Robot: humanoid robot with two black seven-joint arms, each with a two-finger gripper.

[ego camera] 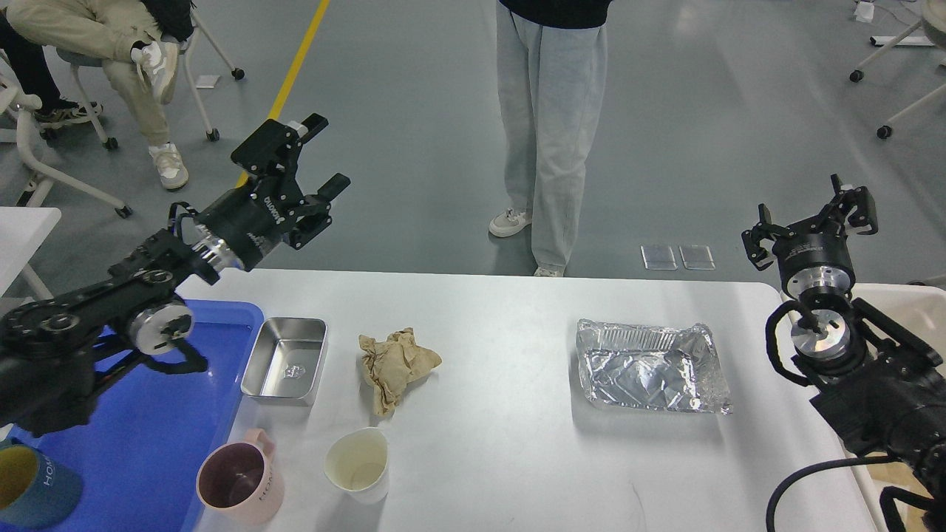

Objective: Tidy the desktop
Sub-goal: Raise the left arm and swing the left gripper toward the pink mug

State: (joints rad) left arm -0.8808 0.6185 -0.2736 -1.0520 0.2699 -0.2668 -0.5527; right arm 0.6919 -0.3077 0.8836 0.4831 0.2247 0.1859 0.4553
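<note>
Left arm hides part of the blue tray (pixel 222 384); a dark mug (pixel 33 484) is cut by the bottom-left corner; standing person (pixel 550 133) cropped above the waist

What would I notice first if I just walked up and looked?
Probably the shiny crumpled foil tray on the right of the white desktop, and the bright blue tray at its left edge. Two black arms hang over both sides, the left gripper and right gripper with jaws open, holding nothing.
</note>
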